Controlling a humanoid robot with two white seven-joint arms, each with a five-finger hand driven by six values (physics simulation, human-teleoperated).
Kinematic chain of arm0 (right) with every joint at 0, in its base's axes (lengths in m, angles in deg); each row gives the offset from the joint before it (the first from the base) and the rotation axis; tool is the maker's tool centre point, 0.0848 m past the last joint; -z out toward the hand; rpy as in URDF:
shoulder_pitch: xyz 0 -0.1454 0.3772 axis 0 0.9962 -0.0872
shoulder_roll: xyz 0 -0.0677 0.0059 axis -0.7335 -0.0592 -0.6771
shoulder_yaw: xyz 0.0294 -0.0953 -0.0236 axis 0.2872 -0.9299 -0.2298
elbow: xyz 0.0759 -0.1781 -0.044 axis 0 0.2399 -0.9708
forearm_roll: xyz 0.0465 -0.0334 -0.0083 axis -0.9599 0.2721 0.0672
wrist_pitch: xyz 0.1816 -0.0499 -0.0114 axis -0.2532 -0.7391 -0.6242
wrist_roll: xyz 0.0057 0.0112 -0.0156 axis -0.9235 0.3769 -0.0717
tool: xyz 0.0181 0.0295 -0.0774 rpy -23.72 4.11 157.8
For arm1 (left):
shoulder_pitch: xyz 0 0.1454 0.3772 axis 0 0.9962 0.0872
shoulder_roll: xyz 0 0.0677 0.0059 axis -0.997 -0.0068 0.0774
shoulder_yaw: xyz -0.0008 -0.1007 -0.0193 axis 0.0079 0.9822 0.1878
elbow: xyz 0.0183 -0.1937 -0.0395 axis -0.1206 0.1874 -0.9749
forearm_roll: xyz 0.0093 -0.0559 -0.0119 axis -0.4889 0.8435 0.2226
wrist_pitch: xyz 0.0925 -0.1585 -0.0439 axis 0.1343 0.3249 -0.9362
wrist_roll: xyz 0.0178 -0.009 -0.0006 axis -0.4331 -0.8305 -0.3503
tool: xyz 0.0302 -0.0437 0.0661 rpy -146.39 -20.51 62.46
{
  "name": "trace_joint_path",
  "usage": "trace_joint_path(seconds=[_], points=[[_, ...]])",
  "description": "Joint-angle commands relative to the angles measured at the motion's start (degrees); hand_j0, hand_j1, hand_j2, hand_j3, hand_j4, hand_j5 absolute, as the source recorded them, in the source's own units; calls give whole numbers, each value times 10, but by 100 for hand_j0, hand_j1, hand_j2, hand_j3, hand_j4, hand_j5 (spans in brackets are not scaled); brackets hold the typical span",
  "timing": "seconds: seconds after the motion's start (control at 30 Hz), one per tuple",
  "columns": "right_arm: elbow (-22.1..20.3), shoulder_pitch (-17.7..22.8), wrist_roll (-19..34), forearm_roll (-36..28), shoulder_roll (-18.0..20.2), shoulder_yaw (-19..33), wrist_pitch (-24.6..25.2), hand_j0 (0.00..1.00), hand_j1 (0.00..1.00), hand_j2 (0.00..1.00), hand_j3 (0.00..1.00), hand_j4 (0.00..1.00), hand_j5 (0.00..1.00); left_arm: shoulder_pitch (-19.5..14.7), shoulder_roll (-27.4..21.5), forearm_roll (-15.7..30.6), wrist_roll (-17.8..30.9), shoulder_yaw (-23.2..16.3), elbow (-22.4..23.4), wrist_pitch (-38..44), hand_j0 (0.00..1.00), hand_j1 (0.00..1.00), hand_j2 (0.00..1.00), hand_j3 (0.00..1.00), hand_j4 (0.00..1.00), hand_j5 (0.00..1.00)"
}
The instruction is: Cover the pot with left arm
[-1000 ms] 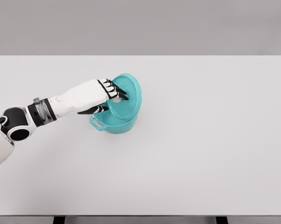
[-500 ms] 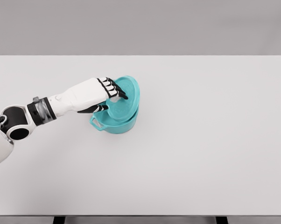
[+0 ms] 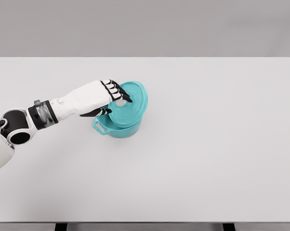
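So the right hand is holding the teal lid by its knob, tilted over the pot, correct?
Not quite: it is the left hand, whose arm comes in from the picture's left in the head view. The rest holds: it grips the teal lid by its knob, tilted over the pot.

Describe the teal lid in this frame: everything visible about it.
The lid is a round teal disc with a raised rim, smooth and matte like enamel or plastic. A pale knob sits near its centre, gripped by the left hand. The lid is tilted, its far right edge raised, so it sits over the matching teal pot but not flat on the rim. Whether its near edge touches the pot cannot be told.
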Motion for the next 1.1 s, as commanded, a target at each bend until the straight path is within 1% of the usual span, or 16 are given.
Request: trace_joint_path(seconds=[0.0,0.43,1.07], points=[[0,0,0,0,0,0,0,100,100,100,100,100,100,0,0,3,0,0,1,0,78,78,78,78,78,78],[1,0,0,0,0,0,0,100,100,100,100,100,100,-1,7,2,0,-1,9,0,80,80,80,80,80,80],[1,0,0,0,0,0,0,100,100,100,100,100,100,-1,7,3,0,4,2,0,81,81,81,81,81,81]])
